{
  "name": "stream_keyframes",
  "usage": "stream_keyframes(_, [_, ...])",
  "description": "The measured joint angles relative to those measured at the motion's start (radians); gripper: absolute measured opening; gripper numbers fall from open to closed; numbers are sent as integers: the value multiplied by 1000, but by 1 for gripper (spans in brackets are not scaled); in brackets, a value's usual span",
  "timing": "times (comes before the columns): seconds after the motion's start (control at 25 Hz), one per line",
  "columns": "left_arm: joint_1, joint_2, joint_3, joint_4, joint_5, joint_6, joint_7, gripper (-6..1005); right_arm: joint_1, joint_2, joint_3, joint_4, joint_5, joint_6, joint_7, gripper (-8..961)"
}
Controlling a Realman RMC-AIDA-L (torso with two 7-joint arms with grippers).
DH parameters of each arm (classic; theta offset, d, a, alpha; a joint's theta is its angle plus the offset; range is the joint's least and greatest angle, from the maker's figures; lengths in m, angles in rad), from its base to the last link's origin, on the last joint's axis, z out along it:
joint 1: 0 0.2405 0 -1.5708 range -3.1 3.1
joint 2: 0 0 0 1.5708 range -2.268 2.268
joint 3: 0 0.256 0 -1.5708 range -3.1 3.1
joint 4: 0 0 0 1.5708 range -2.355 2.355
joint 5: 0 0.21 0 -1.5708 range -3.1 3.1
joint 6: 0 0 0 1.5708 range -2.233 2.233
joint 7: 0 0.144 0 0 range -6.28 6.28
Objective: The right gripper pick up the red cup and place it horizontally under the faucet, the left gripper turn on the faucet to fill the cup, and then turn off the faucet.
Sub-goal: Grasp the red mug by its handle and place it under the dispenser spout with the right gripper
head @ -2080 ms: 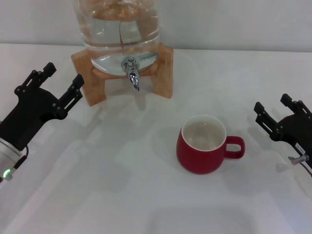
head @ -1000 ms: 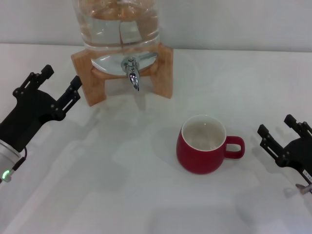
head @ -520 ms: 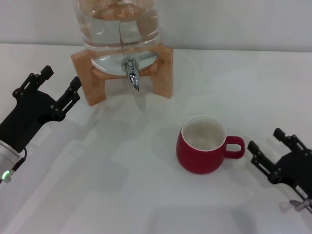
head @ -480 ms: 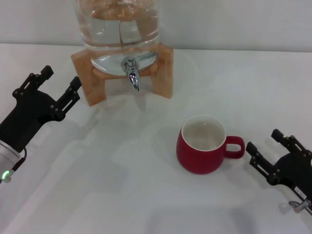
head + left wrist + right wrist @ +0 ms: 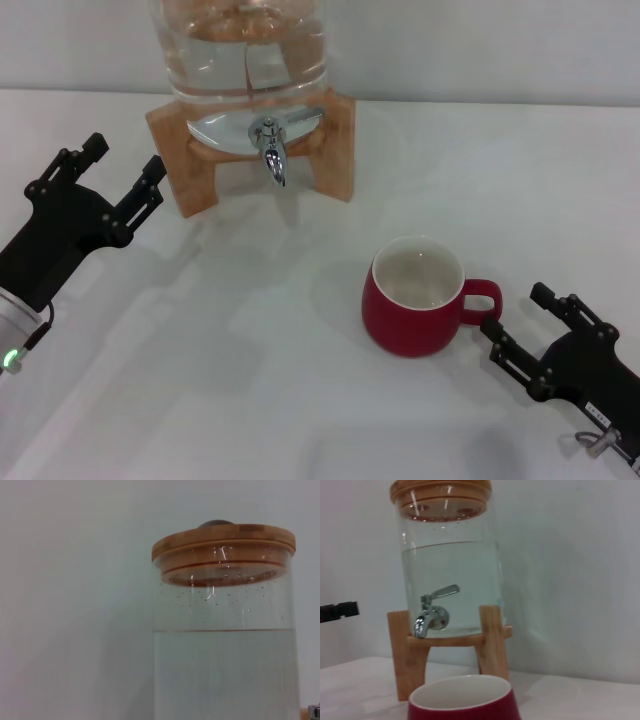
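The red cup [image 5: 417,295] is seen upright on the white bench [image 5: 300,400], handle toward the right gripper [image 5: 515,328].

The right gripper's fingers are spread wide, empty, just beside the handle. The left gripper [image 5: 122,178] is held parted and empty, near the wooden stand [image 5: 190,150] under the faucet [image 5: 270,145].
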Motion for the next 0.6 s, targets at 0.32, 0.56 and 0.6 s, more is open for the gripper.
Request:
stream_keyframes(0.32, [0,0,0,1,4,-1,0,756,14,1,-18,11,-2,9,0,747])
stream_keyframes(0.56, [2,0,0,1,4,-7,0,756,33,3,-18,13,-1,18,0,746])
stream_keyframes(0.6, [2,0,0,1,4,-8,0,756,35,4,-17,14,-1,20,0,745])
